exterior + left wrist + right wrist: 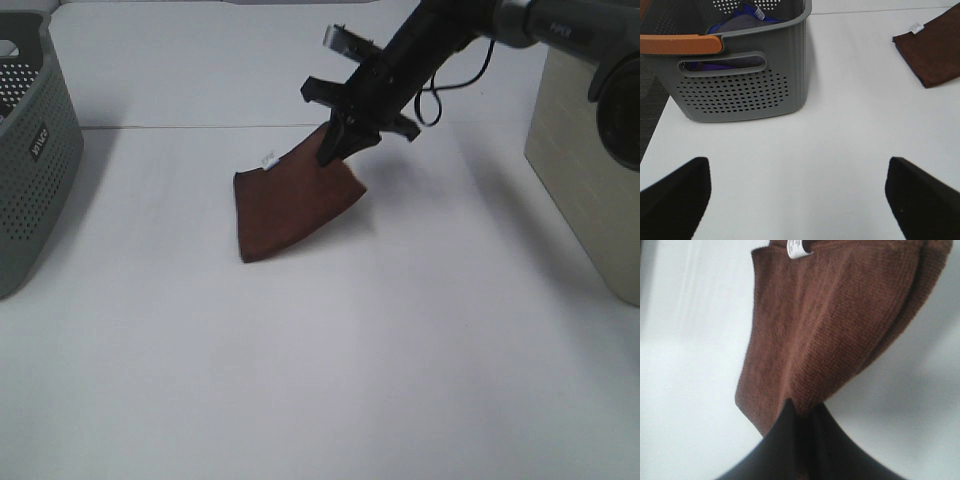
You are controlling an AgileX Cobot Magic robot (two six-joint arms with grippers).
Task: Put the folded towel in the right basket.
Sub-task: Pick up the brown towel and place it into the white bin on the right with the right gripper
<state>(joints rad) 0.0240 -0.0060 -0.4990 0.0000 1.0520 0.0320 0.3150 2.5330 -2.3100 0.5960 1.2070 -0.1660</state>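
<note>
High cam, wrist cams, all on towel (295,205)

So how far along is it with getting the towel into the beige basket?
Grasp done: the right gripper is shut on one corner of the folded towel. In hand: the lift, with the towel's low edge apparently on the table. Left: carrying it to the beige basket and releasing. The left gripper sits open.
</note>
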